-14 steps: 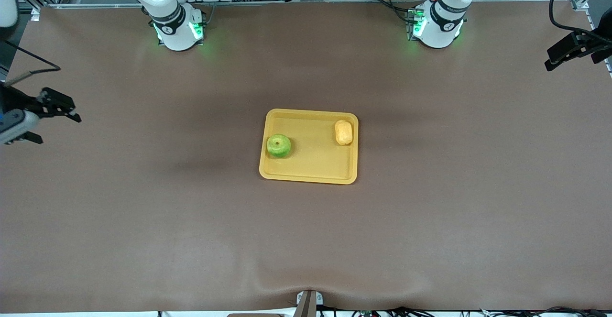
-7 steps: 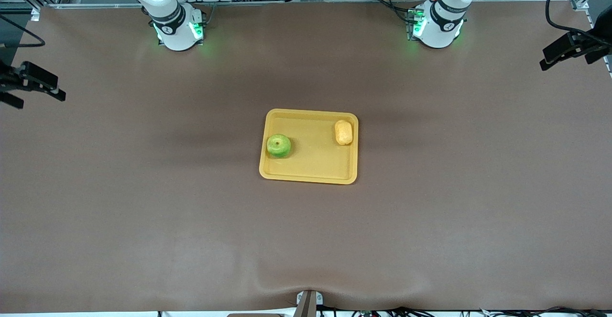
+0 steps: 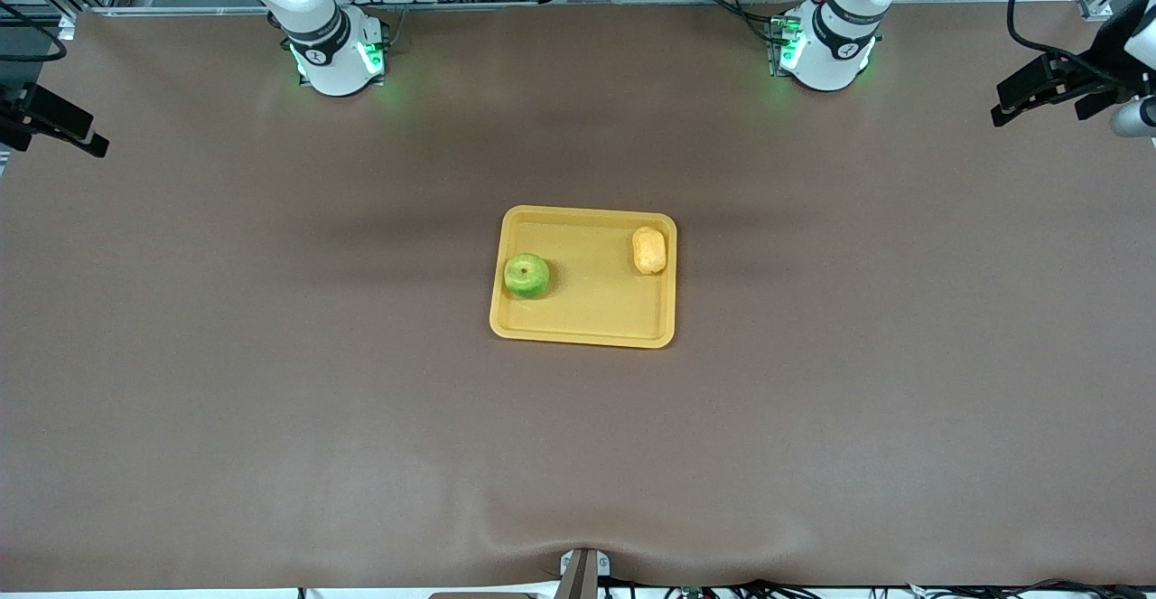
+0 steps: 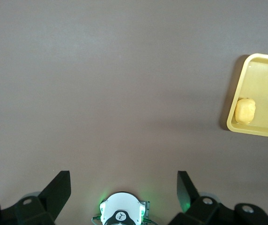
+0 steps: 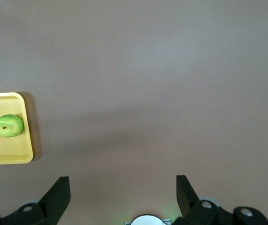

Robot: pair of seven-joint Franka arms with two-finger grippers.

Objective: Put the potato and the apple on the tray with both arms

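Observation:
The yellow-orange tray (image 3: 587, 323) lies in the middle of the table. The green apple (image 3: 526, 275) sits on it at the right arm's end. The potato (image 3: 648, 249) sits on it at the left arm's end. My left gripper (image 3: 1037, 109) is open and empty, high over the table's edge at the left arm's end. My right gripper (image 3: 56, 134) is open and empty, high over the edge at the right arm's end. The left wrist view shows its gripper (image 4: 123, 183), the potato (image 4: 245, 111) and the tray (image 4: 265, 79). The right wrist view shows its gripper (image 5: 122, 185), the apple (image 5: 9, 125) and the tray (image 5: 3, 152).
The brown table mat (image 3: 271, 382) surrounds the tray on every side. The two green-lit arm bases (image 3: 336, 52) (image 3: 824, 48) stand along the table's edge farthest from the front camera. Cables and racks lie past that edge.
My right gripper has drawn away from the tray toward the bases' edge of the table. The apple, potato and tray have not moved.

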